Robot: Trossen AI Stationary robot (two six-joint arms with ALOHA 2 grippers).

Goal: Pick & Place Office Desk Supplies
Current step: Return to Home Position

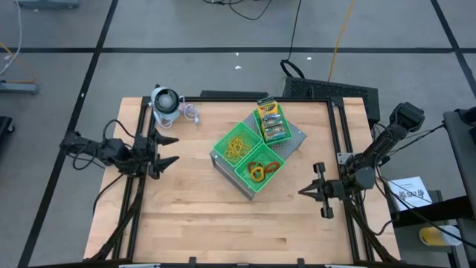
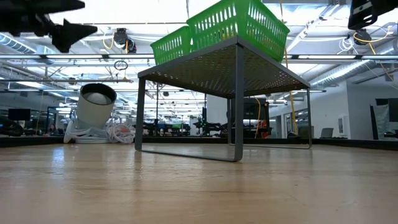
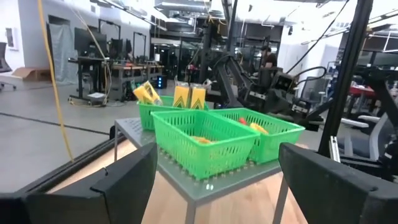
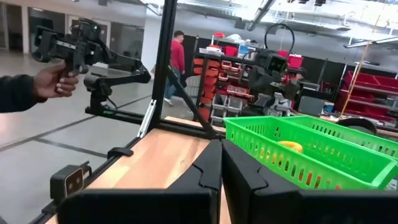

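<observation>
Three green trays stand on a grey base (image 1: 296,138) at the table's middle. The far tray holds the battery packs, which stand upright in the left wrist view (image 3: 186,96). Another tray holds tan-yellow rubber bands (image 1: 239,147). The near tray holds small coloured rings (image 1: 262,170). My left gripper (image 1: 175,150) hangs open above the table's left side, pointing level at the trays with nothing between its fingers (image 3: 124,180). My right gripper (image 1: 301,191) is shut and empty at the right side, its fingers (image 4: 211,171) pointing toward the trays.
A grey-white round gadget (image 1: 165,103) with a clear piece (image 1: 192,113) lies at the far left corner. Black frame rails (image 1: 338,134) run along the table's sides. Bare wood (image 1: 223,223) fills the near half. Beyond the table a person's hand (image 4: 50,81) holds a device.
</observation>
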